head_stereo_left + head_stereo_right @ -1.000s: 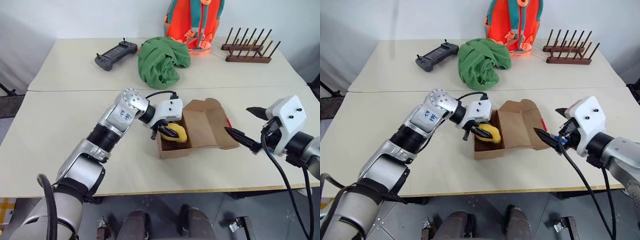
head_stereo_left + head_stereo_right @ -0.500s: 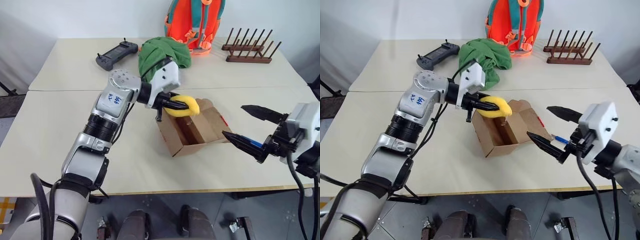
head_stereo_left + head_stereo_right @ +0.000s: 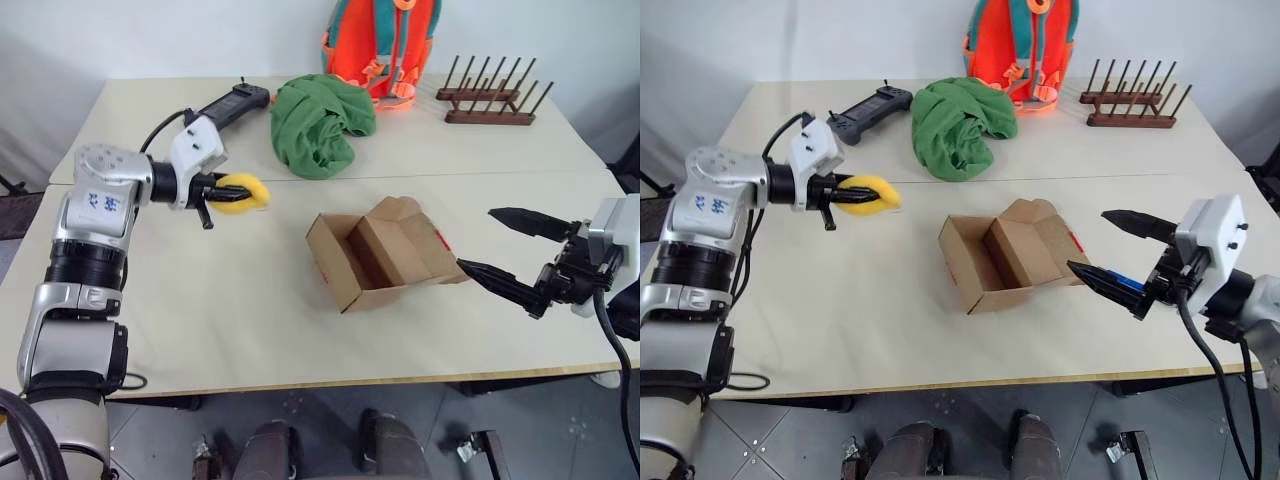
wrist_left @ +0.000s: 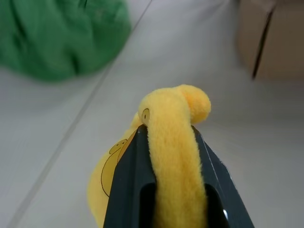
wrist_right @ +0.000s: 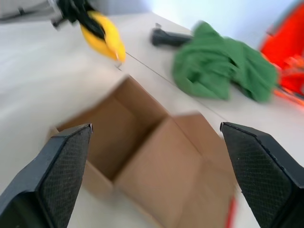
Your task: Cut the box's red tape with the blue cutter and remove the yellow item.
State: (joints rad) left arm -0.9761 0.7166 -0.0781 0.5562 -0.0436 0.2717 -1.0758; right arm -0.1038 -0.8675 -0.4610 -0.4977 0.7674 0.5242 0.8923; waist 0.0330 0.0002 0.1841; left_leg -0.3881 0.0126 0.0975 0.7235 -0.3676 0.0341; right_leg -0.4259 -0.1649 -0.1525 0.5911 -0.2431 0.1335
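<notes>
Moved: yellow item (image 3: 241,193) lifted out of box (image 3: 378,255), carried left over worktop (image 3: 250,310).
Left gripper (image 3: 232,192): jaws clamped on item.
Right gripper (image 3: 515,252): jaws wide, empty.
Risk: soft item may slip from its narrow pinch.

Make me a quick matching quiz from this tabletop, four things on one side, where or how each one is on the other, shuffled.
Things:
1. yellow item
2. box
3. green cloth
4. right end effector

States:
A. lying open on the table
B. bunched up beside the orange backpack
C. fingers spread, holding nothing
D. clamped in the left end effector

Pairs: 1-D, 2-A, 3-B, 4-C
</notes>
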